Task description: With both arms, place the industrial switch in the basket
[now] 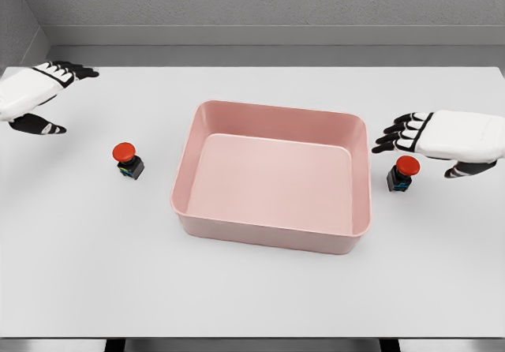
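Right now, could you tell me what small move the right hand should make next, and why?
Probably lower the right hand and close its fingers on the right switch. The hand is open just above that switch, which stands on the table outside the empty pink basket.

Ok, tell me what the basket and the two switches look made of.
Basket: likely moulded plastic, matte pink, with rounded corners and even colour. Left switch and right switch: apparently plastic, glossy red button caps on dark boxy bases. As renders, the materials stay uncertain.

White table [252,289] (evenly lit) before a grey wall [260,1].
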Robot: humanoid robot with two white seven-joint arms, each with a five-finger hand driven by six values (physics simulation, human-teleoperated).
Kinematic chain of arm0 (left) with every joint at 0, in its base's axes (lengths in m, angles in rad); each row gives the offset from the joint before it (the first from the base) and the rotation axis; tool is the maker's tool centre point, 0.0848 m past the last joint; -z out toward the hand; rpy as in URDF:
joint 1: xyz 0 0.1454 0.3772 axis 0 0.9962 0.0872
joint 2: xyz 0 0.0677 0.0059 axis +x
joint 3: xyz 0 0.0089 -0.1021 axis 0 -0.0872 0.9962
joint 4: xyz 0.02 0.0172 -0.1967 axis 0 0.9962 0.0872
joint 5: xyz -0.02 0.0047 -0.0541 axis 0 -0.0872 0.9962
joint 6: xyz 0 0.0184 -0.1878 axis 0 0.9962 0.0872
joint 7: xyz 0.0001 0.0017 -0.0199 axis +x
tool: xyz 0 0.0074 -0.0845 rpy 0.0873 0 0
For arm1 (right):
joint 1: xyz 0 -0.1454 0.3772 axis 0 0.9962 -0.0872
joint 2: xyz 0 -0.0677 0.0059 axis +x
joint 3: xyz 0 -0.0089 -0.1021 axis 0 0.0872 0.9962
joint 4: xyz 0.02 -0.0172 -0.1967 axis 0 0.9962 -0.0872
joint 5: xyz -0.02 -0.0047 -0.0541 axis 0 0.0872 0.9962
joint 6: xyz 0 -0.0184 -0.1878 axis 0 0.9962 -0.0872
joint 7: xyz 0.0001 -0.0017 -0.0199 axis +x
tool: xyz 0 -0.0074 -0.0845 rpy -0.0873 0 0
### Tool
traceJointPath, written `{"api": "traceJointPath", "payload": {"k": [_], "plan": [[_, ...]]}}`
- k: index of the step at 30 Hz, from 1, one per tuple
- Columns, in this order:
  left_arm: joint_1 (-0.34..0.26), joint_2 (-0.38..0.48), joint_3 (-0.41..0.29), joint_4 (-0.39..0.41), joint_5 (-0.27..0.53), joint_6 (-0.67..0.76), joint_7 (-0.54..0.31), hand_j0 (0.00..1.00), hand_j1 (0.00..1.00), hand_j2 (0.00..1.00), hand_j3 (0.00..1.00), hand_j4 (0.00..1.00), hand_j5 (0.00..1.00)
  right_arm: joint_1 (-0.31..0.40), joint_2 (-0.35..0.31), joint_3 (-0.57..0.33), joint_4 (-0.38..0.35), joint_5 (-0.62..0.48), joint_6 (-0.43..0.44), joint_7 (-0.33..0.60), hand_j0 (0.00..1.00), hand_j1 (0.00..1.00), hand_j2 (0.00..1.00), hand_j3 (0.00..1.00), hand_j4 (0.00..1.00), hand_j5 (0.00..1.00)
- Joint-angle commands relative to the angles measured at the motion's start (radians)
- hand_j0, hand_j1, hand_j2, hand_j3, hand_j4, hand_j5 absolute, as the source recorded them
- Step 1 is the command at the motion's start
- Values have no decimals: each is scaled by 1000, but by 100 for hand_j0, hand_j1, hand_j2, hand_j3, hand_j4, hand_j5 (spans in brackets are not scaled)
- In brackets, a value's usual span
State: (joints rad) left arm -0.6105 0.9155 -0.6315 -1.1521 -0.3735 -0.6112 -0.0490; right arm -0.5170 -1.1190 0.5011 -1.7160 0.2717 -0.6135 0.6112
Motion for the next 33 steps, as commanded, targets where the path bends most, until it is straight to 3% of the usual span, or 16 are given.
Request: {"api": "traceJointPath", "payload": {"k": [1, 5, 9, 13, 15, 20, 21, 22, 24, 25, 33], "plan": [[3, 14, 1, -20, 7, 0, -2, 100, 100, 100, 100, 100, 100, 0, -2, -1, 3, -5, 3, 0, 100, 100, 100, 100, 100, 100], [14, 16, 1, -37, 7, 0, -2, 100, 100, 100, 100, 100, 100, -3, -1, -1, 16, 0, 3, 0, 100, 100, 100, 100, 100, 100], [40, 20, 1, -58, 8, 0, -12, 100, 100, 100, 100, 100, 100, -5, 10, -21, 124, -8, 3, 0, 100, 100, 100, 100, 100, 100], [54, 22, 0, -64, 7, 0, -14, 100, 100, 100, 100, 100, 100, 8, 62, -19, 230, -74, 3, 0, 100, 100, 100, 100, 100, 100], [57, 20, -2, -84, 7, 0, -14, 100, 100, 100, 100, 100, 100, 9, 70, -19, 250, -190, 3, 0, 100, 100, 100, 100, 100, 100], [72, 13, -10, -113, 7, 0, -31, 100, 100, 100, 100, 100, 100, 40, 90, -18, 303, -197, 3, 0, 100, 100, 100, 100, 100, 100], [77, 14, -11, -113, 7, 0, -31, 100, 100, 100, 100, 100, 100, 40, 93, -18, 322, -197, 3, 0, 99, 99, 99, 99, 99, 99], [86, 19, -10, -132, 7, 0, -29, 100, 100, 100, 100, 100, 100, 40, 96, -18, 348, -197, 3, 0, 92, 92, 92, 92, 92, 92], [92, 19, -10, -146, 7, 0, -35, 100, 100, 100, 100, 100, 100, 35, 103, -19, 398, -197, 3, 0, 90, 90, 90, 90, 90, 90], [92, 19, -10, -146, 7, 0, -35, 100, 100, 100, 100, 100, 100, 37, 126, -19, 408, -195, 3, 0, 86, 86, 86, 86, 86, 86], [118, 26, -10, -193, 7, 0, -37, 100, 100, 100, 100, 100, 100, 58, 148, -16, 378, -197, 3, 0, 86, 86, 86, 86, 86, 86]]}}
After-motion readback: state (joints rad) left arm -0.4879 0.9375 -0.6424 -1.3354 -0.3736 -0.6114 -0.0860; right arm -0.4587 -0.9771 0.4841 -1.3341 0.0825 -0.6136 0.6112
